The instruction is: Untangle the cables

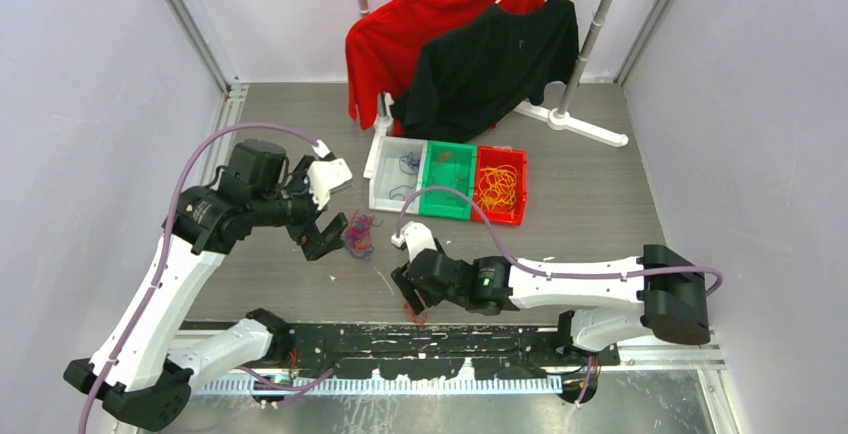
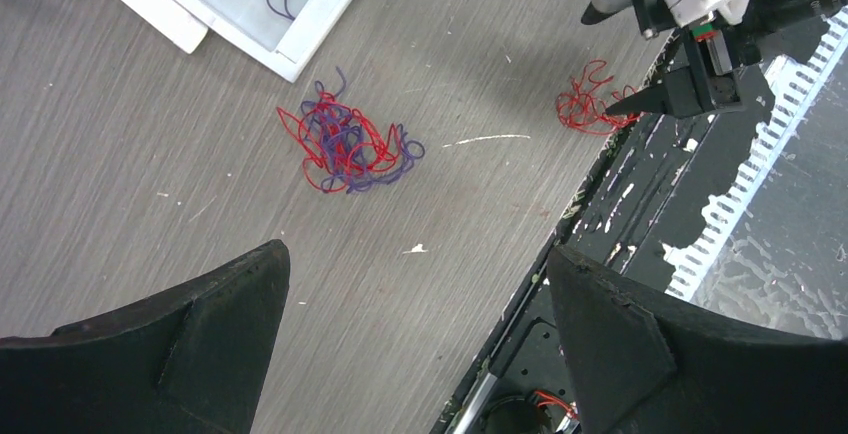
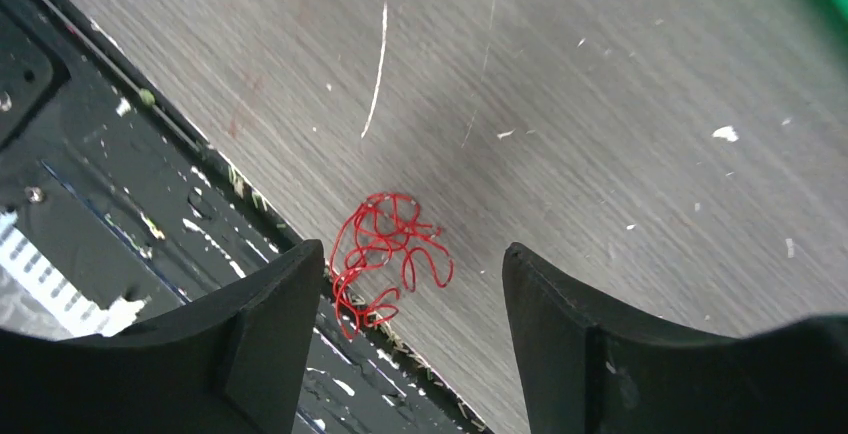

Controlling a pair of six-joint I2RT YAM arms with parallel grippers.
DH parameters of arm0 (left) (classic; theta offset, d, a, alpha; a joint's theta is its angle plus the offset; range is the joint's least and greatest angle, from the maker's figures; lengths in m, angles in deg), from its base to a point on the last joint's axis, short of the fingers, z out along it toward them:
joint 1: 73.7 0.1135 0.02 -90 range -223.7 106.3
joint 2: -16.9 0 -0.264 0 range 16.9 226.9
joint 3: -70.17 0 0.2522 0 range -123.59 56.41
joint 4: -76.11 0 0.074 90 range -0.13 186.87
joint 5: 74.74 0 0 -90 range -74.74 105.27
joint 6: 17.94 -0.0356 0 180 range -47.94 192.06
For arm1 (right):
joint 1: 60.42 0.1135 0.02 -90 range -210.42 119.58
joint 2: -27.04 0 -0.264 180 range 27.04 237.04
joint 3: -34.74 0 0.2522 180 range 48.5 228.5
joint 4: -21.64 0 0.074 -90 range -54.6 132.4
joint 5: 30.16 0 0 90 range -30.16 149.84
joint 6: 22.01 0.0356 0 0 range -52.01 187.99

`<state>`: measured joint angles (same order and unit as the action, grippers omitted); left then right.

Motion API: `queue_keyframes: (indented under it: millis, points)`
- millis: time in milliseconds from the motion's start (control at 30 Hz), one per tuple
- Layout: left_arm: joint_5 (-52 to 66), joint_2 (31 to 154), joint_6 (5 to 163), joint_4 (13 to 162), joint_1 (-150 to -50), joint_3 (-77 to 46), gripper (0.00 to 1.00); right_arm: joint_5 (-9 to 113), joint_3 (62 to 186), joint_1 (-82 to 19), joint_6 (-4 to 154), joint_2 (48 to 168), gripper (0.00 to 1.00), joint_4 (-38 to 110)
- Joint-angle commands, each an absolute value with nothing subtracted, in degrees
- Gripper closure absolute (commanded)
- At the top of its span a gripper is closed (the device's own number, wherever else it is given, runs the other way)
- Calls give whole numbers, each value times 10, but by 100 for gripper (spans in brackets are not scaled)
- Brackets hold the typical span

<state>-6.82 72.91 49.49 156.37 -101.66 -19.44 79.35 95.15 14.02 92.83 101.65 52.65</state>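
A tangled bunch of red and purple cables (image 1: 358,234) lies on the grey table, left of centre; it also shows in the left wrist view (image 2: 345,144). My left gripper (image 1: 322,229) is open and empty just left of it. A small bunch of red cable (image 3: 385,254) lies at the table's near edge, partly over the black rail; it shows too in the left wrist view (image 2: 590,104) and the top view (image 1: 415,311). My right gripper (image 1: 407,294) is open just above that red bunch, its jaws on either side and not touching it.
Three bins stand behind: white (image 1: 385,189) with purple cables, green (image 1: 432,199), red (image 1: 518,199) with yellow-orange cables. Red (image 1: 385,39) and black (image 1: 490,64) shirts hang on a stand at the back. A black rail (image 1: 440,339) runs along the near edge.
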Motion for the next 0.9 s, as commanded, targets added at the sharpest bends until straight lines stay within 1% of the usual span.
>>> queue_keyframes:
  millis: [0,67,333,367,400,433,467,500,567,667,867]
  points:
    - [-70,729,497,1544,-1012,-190,1,774,935,154,963,1034,30,486]
    - [-65,735,499,1546,-1011,-188,0,750,929,157,969,1058,34,474]
    - [-55,736,493,1549,-1004,-187,0,755,918,157,977,1119,50,438]
    - [-55,735,492,1548,-1004,-185,0,759,918,157,976,1120,55,438]
    - [-53,734,491,1547,-1003,-183,0,765,917,156,975,1118,63,439]
    - [-53,732,490,1545,-1003,-179,0,771,918,156,975,1113,75,442]
    - [-52,732,489,1543,-1001,-175,0,774,918,155,975,1105,83,446]
    - [-51,732,489,1540,-999,-172,0,785,921,154,972,1096,89,453]
    - [-53,734,491,1539,-991,-167,0,800,928,143,965,1069,97,471]
    - [-57,746,492,1541,-970,-168,0,809,952,113,957,1024,99,515]
    - [-58,783,510,1550,-932,-176,0,835,1003,5,911,953,99,575]
